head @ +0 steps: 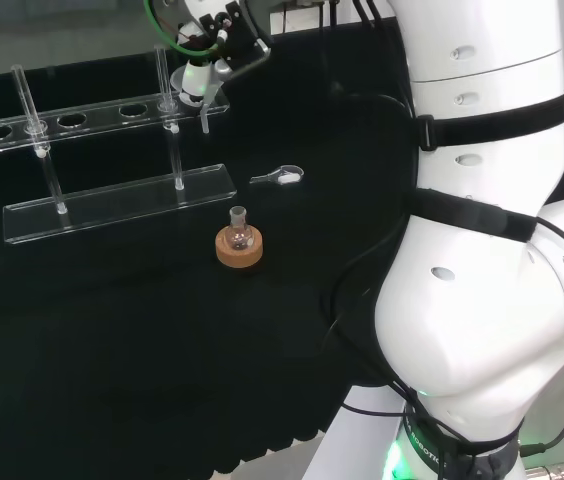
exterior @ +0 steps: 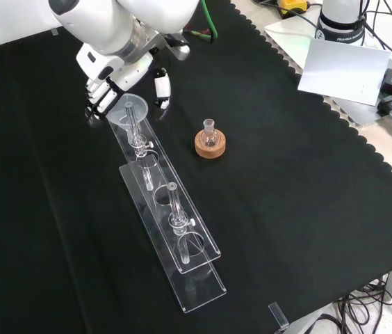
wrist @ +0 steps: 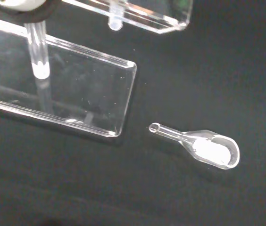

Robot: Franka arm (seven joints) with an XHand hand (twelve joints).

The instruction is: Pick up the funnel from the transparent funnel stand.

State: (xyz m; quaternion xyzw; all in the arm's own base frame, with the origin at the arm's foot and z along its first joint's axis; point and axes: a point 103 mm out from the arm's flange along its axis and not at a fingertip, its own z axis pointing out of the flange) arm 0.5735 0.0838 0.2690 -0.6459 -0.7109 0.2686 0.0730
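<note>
Hand [exterior: 105,83] at funnel [exterior: 128,111] (stand's [exterior: 203,240] far end, front view)

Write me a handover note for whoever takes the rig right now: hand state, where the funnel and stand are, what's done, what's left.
Hand: at the far end of the transparent funnel stand in the front view, its fingers right beside the funnel. Whether they are closed on it cannot be told.
Funnel: seated in the end hole of the stand's upper rail, stem hanging down through it.
Nearby: small flask on a cork ring, and a clear scoop holding white powder on the cloth beside the stand's base.
Done: approach to the funnel.
Left: secure the grasp and lift the funnel straight up, clear of the rail.
</note>
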